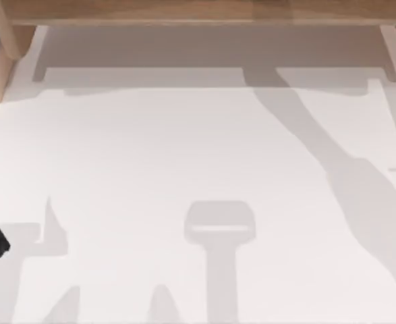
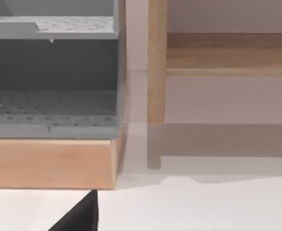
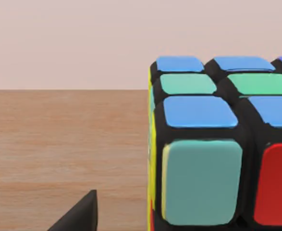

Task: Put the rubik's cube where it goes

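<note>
One rubik's cube (image 3: pixel 213 144), sitting flat on a wood-grain board (image 3: pixel 59 144), v. close to the right end effector (image 3: pixel 78 216); can't tell if that's open, closed or gripping. Board is prob. the wooden shelf (image 1: pixel 198 12) along the top edge of the top view, so cube likely sits where it goes. Left end effector (image 2: pixel 80 216) parked at the frame's left edge over the white surface (image 1: pixel 184 148), facing a grey perforated rack (image 2: pixel 49 106); state also can't tell.

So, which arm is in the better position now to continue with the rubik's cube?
Probably the right. Its wrist view shows the rubik's cube very close, resting on a wooden surface. The left wrist view faces a grey rack on a wooden base, with no cube nearby.
</note>
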Robot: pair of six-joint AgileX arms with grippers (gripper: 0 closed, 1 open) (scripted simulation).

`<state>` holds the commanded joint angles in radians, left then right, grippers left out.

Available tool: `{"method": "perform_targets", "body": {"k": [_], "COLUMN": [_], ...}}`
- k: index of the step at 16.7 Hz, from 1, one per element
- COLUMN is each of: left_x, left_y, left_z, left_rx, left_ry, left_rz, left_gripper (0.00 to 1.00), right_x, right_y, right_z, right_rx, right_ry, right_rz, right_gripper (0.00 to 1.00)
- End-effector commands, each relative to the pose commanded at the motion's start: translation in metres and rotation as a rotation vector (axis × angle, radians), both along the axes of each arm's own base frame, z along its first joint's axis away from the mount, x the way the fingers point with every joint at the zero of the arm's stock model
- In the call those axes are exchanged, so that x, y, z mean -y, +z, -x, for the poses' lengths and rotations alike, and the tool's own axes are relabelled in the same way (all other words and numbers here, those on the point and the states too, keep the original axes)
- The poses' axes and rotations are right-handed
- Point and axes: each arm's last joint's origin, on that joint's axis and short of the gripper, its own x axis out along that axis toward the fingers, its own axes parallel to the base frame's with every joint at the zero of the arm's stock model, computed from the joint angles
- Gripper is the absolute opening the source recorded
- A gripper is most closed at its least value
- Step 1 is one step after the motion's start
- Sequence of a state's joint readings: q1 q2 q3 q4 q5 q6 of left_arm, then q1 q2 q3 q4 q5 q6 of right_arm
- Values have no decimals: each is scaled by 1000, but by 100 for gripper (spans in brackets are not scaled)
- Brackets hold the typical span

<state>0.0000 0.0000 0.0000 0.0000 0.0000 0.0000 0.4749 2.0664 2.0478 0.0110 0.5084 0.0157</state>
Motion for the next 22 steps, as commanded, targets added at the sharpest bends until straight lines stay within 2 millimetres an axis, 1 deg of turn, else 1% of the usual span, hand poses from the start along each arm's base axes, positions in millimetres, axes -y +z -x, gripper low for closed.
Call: {"method": "perform_targets", "body": {"k": [1,14,15,22], "left_x": [0,0,0,0], "left_y": [0,0,0,0], "left_z": [0,0,0,0], "left_rx": [0,0,0,0], "left_ry": [0,0,0,0], "left_rz": [0,0,0,0], "left_gripper": [100,100,100,100], "right_x": [0,0,0,0], "right_y": [0,0,0,0], "right_z": [0,0,0,0], "right_rx": [0,0,0,0], "right_ry": [0,0,0,0], "right_rz": [0,0,0,0], "right_gripper": [100,2,0,0]}}
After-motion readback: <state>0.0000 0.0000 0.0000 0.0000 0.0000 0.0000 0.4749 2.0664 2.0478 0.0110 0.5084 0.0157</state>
